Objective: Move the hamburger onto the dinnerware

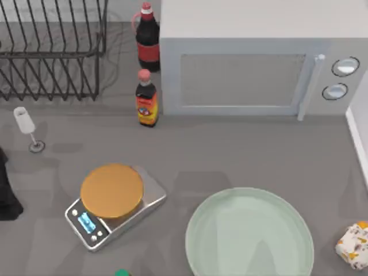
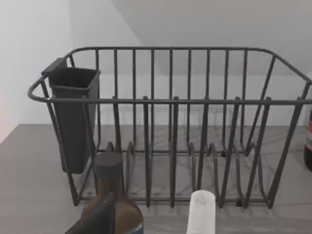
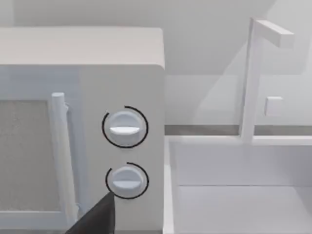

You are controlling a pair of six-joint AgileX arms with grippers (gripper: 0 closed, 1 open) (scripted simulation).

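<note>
Just right of the plate [image 1: 250, 236], clear of its rim, lies the burger [image 1: 353, 244], untouched and within the right arm's reach. Neither gripper's jaw state can be told; both arms sit parked, the left one left of the plate.

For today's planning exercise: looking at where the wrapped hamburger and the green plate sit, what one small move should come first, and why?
Probably bring the right arm down over the hamburger, fingers apart. It lies at the table's right edge, just right of the dinnerware and not on it, nearest that arm; the right wrist view faces the microwave, so nothing is lined up yet.
</note>
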